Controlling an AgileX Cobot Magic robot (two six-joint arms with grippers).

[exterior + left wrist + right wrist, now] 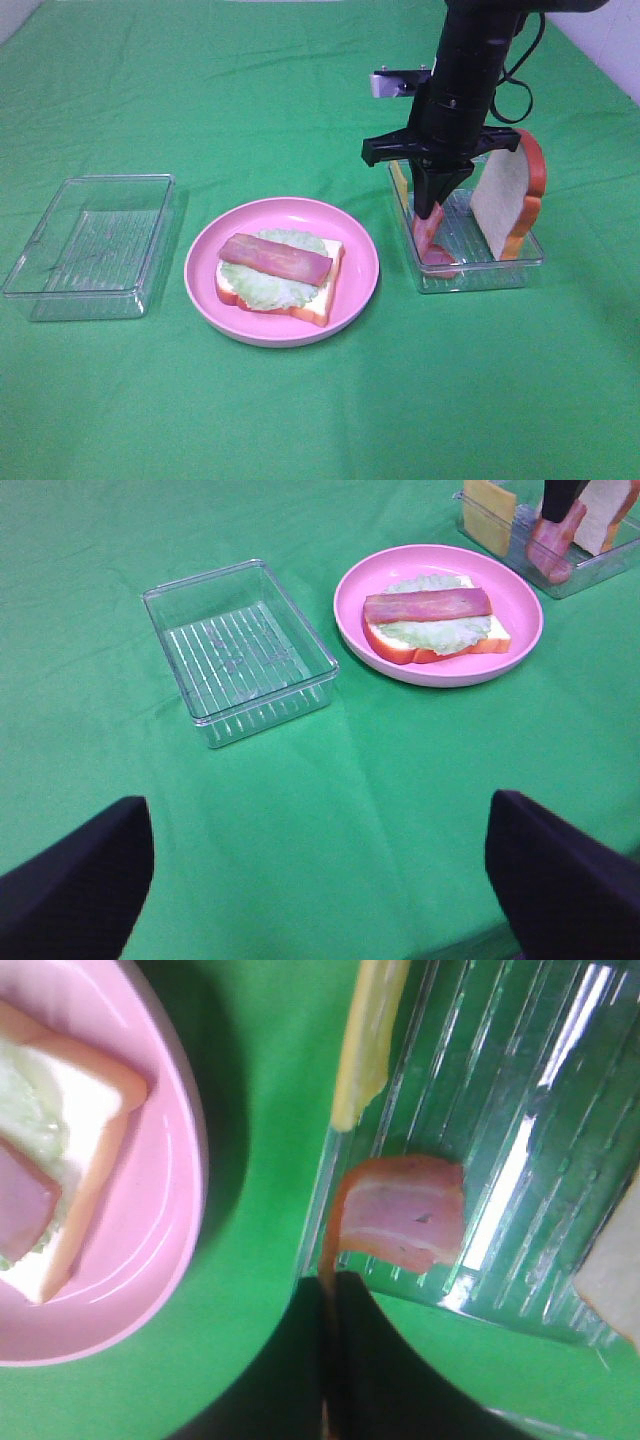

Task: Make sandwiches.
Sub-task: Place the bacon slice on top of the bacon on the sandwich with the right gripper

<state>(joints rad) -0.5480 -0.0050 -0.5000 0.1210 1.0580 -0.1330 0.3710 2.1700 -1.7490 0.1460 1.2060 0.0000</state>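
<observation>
The left gripper (318, 825) hangs with its fingers spread wide over the green cloth (320, 420), a clear tray (95, 240) ahead of it. Further to its right, the half-built sandwich (280, 270) lies on the pink plate (360, 270). Just right of the plate, the right gripper (432, 205) reaches into a second tray (480, 272), pinching a bacon strip (429, 228) that curls below its tips. A cheese slice (400, 185) stands at its left and a bread slice (505, 200) leans at its right.

Green cloth (320, 420): plate (358, 262), two trays (90, 250) (480, 275)
</observation>
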